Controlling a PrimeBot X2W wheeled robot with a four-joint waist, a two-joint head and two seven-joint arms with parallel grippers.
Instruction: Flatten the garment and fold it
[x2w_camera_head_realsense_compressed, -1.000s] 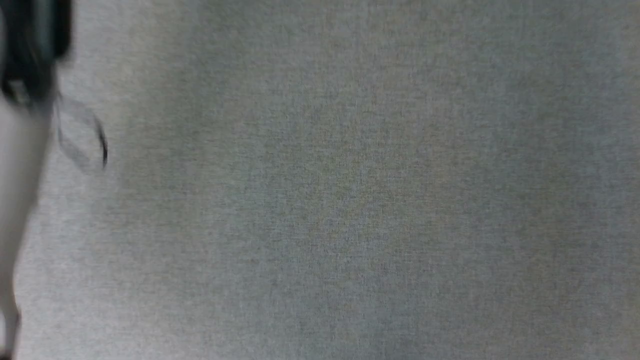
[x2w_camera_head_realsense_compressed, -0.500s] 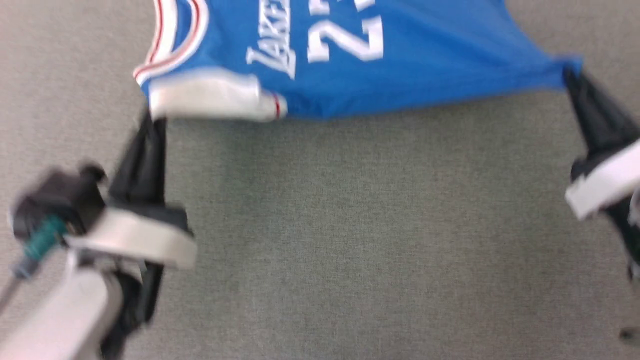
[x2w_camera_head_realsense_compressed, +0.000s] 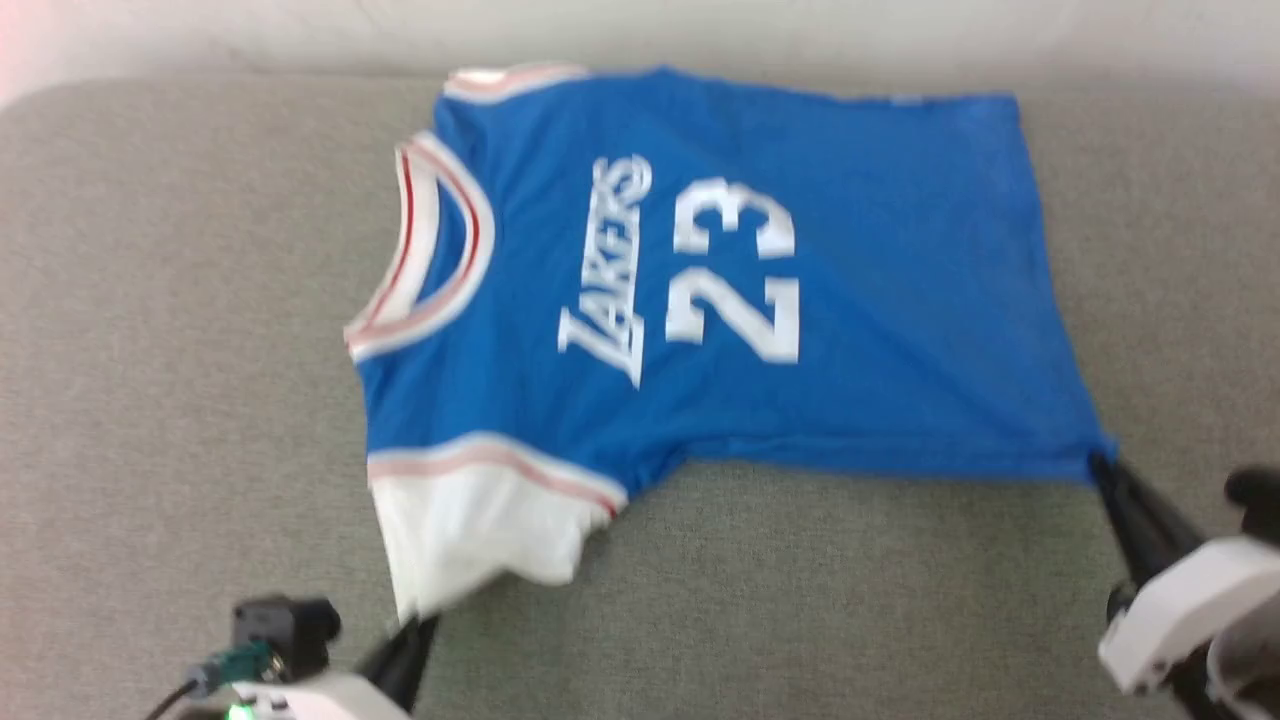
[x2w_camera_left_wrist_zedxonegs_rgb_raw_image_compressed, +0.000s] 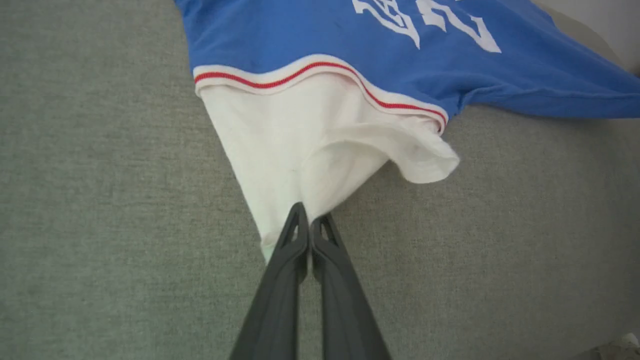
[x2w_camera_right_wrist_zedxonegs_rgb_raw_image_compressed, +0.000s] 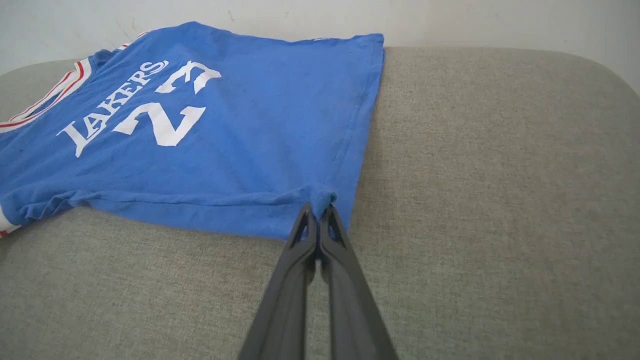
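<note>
Grey cushion (x2w_camera_head_realsense_compressed: 180, 300) holds the shirt (x2w_camera_head_realsense_compressed: 850, 330), front up, by its far edge. Its white sleeve (x2w_camera_left_wrist_zedxonegs_rgb_raw_image_compressed: 300, 150) is pinched by the left gripper (x2w_camera_left_wrist_zedxonegs_rgb_raw_image_compressed: 309, 220), a bottom corner (x2w_camera_right_wrist_zedxonegs_rgb_raw_image_compressed: 322, 197) by the right gripper (x2w_camera_right_wrist_zedxonegs_rgb_raw_image_compressed: 318, 215).

Jersey (x2w_camera_head_realsense_compressed: 900, 330), blue: two printed marks, both white.
Wordmark (x2w_camera_head_realsense_compressed: 610, 275) "LAKERS", serif capitals with an enlarged L, set across the chest below the collar. Number (x2w_camera_head_realsense_compressed: 735, 270) "23", block digits, just beside the wordmark on its hem side and larger than the letters. Both read plainly in the head and right wrist views. The left wrist view cuts the white characters at its top edge, so they are unreadable there.
</note>
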